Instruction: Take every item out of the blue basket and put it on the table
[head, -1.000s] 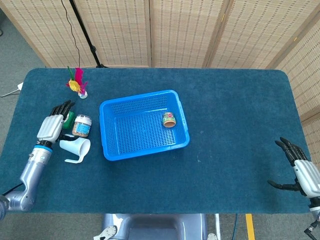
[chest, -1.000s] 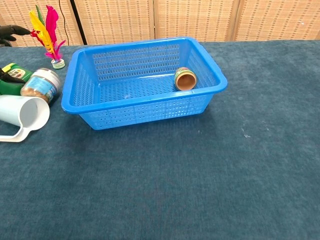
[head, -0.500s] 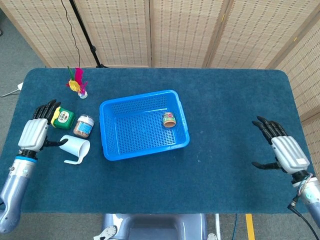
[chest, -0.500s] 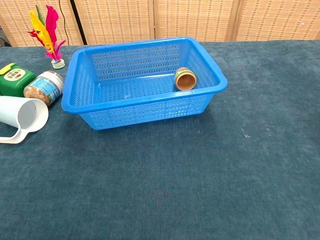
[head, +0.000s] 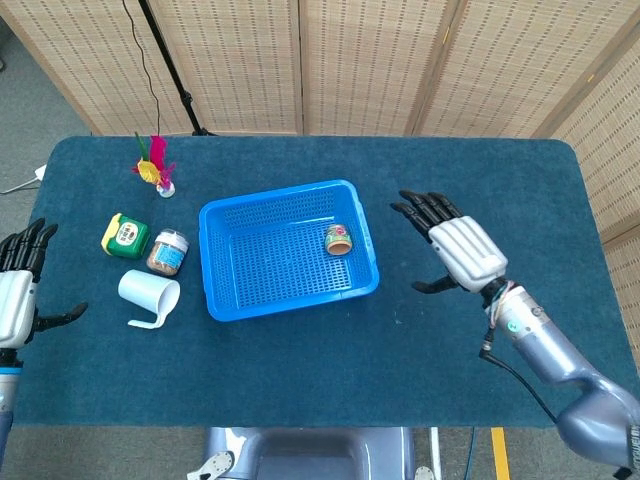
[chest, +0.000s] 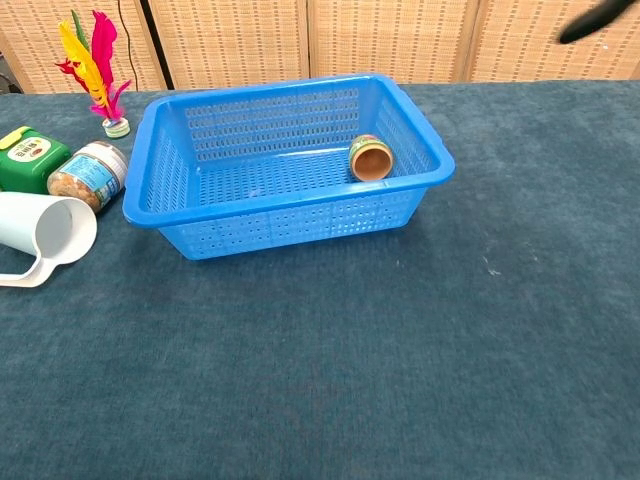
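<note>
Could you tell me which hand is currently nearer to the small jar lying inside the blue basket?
The right hand. It hovers open just beyond the blue basket on the small jar's side, while the left hand is at the table's left edge, past the items already out.

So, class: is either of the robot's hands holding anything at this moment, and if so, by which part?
Nothing is held. The left hand and right hand both hover with fingers spread; the small jar lies untouched in the blue basket.

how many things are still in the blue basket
1: a small jar lying on its side against the right wall of the blue basket. The mesh floor shows fully in both views, so nothing looks hidden.
</note>
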